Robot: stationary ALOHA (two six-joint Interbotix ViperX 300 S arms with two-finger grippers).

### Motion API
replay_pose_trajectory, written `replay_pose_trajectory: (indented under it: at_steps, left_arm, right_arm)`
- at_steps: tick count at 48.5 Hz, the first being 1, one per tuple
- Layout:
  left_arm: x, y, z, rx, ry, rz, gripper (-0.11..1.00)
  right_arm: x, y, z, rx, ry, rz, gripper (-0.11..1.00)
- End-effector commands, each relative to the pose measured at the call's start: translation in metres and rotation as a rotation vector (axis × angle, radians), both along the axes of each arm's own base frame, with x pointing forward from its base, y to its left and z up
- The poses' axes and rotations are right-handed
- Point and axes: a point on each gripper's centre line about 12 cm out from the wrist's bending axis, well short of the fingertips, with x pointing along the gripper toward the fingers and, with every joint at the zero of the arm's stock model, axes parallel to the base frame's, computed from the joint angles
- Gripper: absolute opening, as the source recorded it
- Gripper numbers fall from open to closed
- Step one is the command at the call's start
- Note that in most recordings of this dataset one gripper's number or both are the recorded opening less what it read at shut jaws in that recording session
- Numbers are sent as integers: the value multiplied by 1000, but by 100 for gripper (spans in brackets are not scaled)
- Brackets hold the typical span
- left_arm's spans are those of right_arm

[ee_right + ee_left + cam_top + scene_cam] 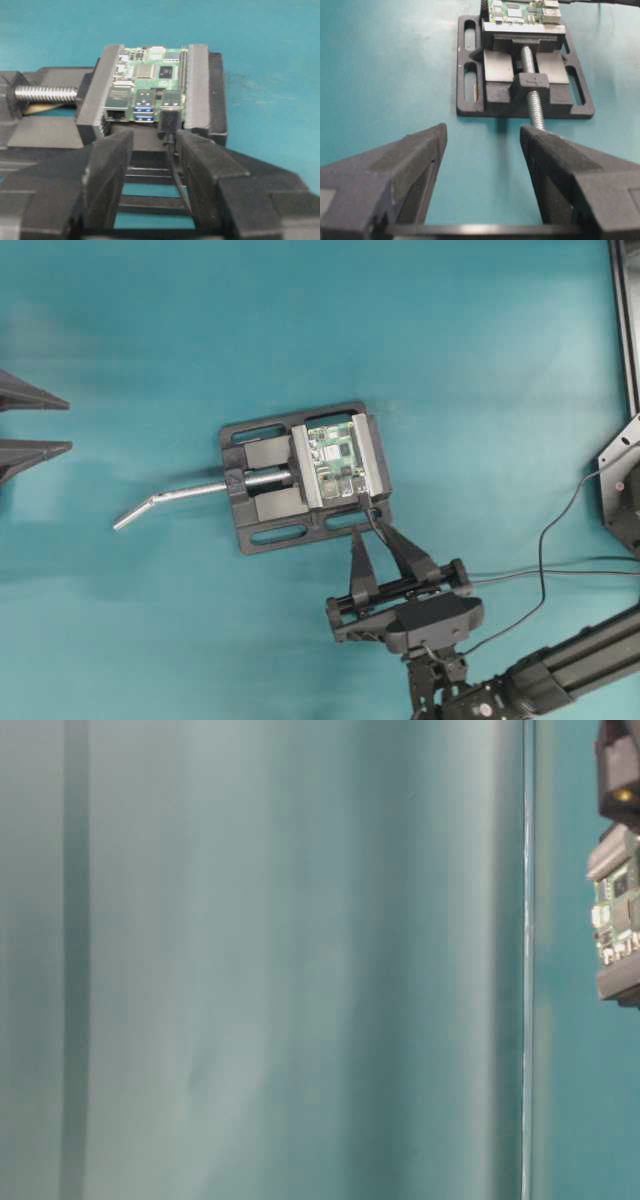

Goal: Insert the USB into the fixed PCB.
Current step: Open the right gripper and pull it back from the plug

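Fingers first: the right fingers (388, 552) stand apart, one on each side of the cable, and they pinch nothing. In the right wrist view the plug sits in the gap just past the tips, and neither pad touches it. The left fingers (482, 145) are spread well apart, though not fully, and hold nothing too. They hang over bare counter (150, 360), well apart from the work.

Now from big to small. The counter is teal all over. On it, near the middle of the overhead view, sits the black vise (262, 480), with its bent silver handle (160, 502) sticking out toward 8 o'clock. The green PCB (335, 462) is squeezed flat between the grey jaws. Smallest is the USB (170, 121). It looks pushed into a port on the board's edge, the edge that faces 6 o'clock in the overhead view.

From the right fingers, the USB lies at about 11 o'clock, just ahead of the tips. Its long way runs straight into the board, in line with the fingers, and its thin black cable trails back between them. The right arm is much nearer. I think the plug is in, so the next move is likely to pull straight back without snagging the cable.
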Motion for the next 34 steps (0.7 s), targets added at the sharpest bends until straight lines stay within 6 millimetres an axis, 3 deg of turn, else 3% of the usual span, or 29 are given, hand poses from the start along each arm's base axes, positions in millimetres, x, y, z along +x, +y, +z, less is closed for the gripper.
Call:
replay_pose_trajectory:
  at_steps: [1,13,26,34]
  left_arm:
    - [2,1,6,10,-12,3,64]
    - [2,1,6,8,-13,3,64]
    - [2,1,6,8,-13,2,64]
    - [2,1,6,8,-13,3,64]
  right_arm:
    - [-5,0,21,45,-30,33,51]
    - [-25,-16,31,91,-2,166,62]
    - [-52,-38,47,92,11,308,63]
    - [-63,-45,49,130,23,410,70]
